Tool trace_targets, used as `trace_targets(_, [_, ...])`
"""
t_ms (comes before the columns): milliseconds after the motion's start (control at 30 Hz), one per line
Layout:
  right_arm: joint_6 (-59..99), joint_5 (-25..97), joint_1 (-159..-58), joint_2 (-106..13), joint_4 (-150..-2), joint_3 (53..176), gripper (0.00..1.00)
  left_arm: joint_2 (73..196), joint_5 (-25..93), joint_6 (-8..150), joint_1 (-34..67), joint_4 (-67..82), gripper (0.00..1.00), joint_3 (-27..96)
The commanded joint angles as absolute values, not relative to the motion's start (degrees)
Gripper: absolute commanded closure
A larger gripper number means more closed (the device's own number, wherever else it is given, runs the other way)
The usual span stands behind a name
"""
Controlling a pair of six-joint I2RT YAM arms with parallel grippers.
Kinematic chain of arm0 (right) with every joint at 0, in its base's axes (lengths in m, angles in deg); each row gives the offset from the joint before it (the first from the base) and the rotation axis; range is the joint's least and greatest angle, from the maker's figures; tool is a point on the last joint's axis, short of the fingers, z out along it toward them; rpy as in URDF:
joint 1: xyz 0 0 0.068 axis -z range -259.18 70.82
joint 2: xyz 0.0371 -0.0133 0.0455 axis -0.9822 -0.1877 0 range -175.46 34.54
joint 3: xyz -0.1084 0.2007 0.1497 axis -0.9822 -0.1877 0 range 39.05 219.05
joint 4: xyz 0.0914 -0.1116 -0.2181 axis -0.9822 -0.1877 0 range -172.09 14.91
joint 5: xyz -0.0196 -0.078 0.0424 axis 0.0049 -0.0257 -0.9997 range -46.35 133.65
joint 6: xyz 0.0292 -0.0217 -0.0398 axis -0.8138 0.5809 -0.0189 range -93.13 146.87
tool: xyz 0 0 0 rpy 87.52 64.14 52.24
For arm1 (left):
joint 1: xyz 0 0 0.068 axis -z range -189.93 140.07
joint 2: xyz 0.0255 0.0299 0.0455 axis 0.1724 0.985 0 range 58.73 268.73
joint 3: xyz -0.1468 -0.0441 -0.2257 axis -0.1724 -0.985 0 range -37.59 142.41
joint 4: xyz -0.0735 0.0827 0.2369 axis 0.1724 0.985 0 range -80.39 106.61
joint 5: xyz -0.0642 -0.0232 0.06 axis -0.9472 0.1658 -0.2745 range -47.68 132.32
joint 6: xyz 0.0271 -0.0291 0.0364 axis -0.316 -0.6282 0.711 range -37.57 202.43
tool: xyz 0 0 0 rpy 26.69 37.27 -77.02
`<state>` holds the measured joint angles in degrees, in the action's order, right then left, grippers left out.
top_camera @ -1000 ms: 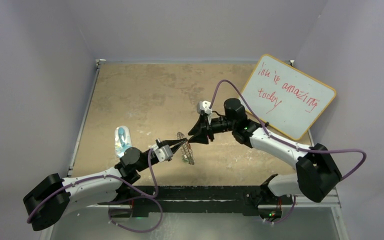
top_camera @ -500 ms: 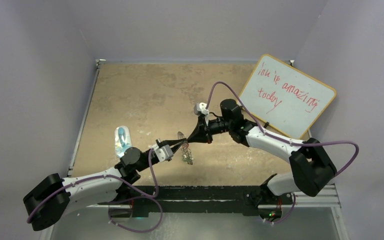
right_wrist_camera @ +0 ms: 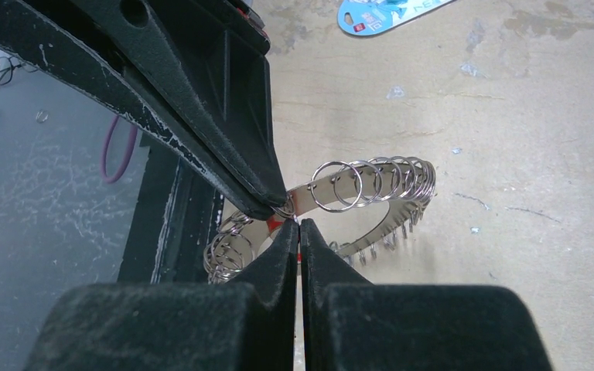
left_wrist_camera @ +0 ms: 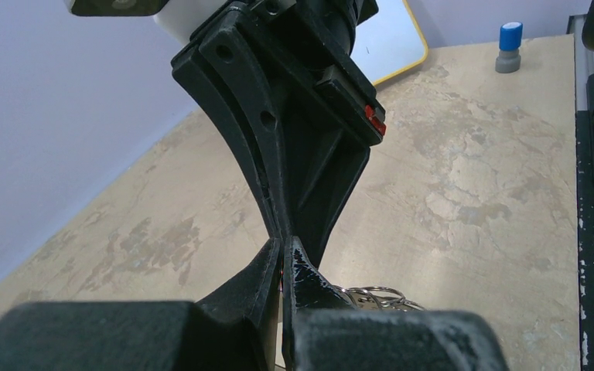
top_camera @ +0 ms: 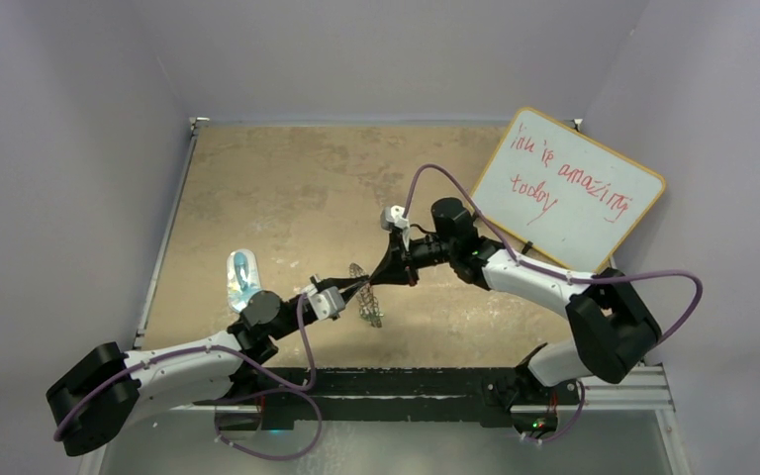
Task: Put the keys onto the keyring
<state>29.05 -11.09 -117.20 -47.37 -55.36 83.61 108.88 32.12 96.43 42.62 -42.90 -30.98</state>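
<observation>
Looking at the right claw, that's where the change is. A second ago its fingers stood partly apart; now they're clenched tight. The arm has also slid a touch leftward, so it meets the left claw tip to tip. This all happens over the bench, a bit in from the middle of its near edge.

The left claw is clenched as well, and it looks to be pinching the flat band of the keyring. The keyring stands up on edge just below the two tips. Whether its lower rim touches the bench is impossible to say.

My guess is the right claw has just nipped something for threading, so the fiddly part is underway and nothing is on a loop yet.

A red sliver, maybe the red key, shows right where the tips meet. It's too small to tell which claw has it, or whether it's held at all. A bit of green, maybe the green key, shows at the keyring's near end. From above the whole contact is a dark blob, and the left wrist view is mostly the right claw's body, with only a few loops peeking out.
</observation>
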Motion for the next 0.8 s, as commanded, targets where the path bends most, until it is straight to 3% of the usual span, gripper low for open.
trace_targets(0, [29.66,-9.04,-118.03,-49.21,-54.89,84.88,1.0,108.4,31.41,95.75,42.54,-48.8,1.0,-30.29])
trace_targets(233, [28.57,-7.53,-119.63,-49.9,-51.77,84.37,1.0,107.87,31.49,95.35,42.54,-48.75,1.0,-30.98])
trace_targets(367, [29.71,-4.83,-119.67,-46.88,-50.75,81.8,0.78,107.73,31.56,95.19,42.54,-48.58,1.0,-31.09])
trace_targets(467, [32.37,-3.02,-119.57,-43.5,-50.72,79.3,0.67,107.6,31.47,95.18,42.54,-48.58,1.0,-31.09])
trace_targets(767, [34.92,-5.04,-119.66,-39.62,-44.28,74.62,0.62,107.13,31.31,95.09,42.54,-48.49,1.0,-31.25])
